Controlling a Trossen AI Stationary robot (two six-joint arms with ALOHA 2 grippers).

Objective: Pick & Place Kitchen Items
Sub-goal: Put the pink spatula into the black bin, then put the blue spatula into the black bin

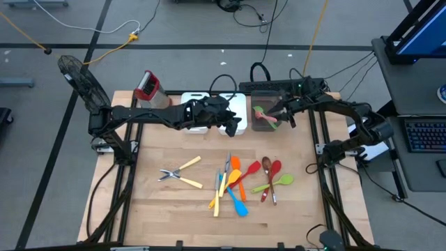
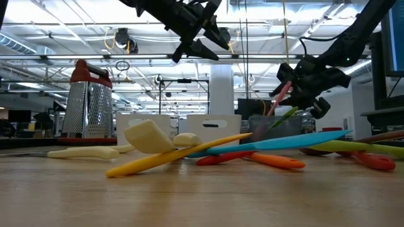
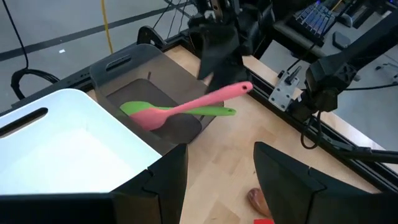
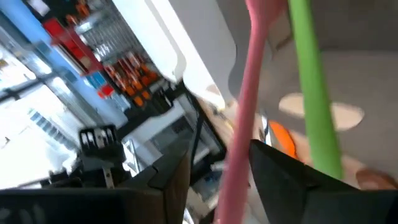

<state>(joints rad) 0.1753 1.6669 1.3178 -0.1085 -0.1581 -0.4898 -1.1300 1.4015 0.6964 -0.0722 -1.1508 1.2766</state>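
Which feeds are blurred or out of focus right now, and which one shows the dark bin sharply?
Right wrist view: heavily smeared, pink spatula and green utensil mere streaks. Low view: the nearest utensils soft, background sharper. Left wrist view: crisp on the dark bin. High view: evenly lit, no glare.

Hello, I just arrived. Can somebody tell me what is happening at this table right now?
The robot is sorting kitchen utensils into bins. The right gripper is over the dark bin, with a pink spatula between its parted fingers; the blade already lies in the bin beside a green spatula. The left gripper hovers open above the white bin, holding nothing. Many utensils remain on the table.
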